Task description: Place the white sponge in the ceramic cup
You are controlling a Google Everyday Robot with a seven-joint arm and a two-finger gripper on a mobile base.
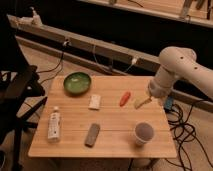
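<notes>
The white sponge (pixel 94 101) lies flat near the middle of the wooden table (pixel 115 142), below and right of the green bowl. The ceramic cup (pixel 143 133) stands upright near the table's front right corner, with nothing showing in its dark inside. My white arm (pixel 182 67) reaches in from the right. My gripper (pixel 142 103) hangs low over the right part of the table, behind the cup and well to the right of the sponge. It touches neither of them.
A green bowl (pixel 77 82) sits at the back left. A white bottle (pixel 54 124) lies at the front left. A dark grey block (pixel 92 134) lies at the front middle. An orange object (pixel 125 98) lies just left of my gripper. A black chair (pixel 17 95) stands at the left, and cables (pixel 187 130) lie on the floor at the right.
</notes>
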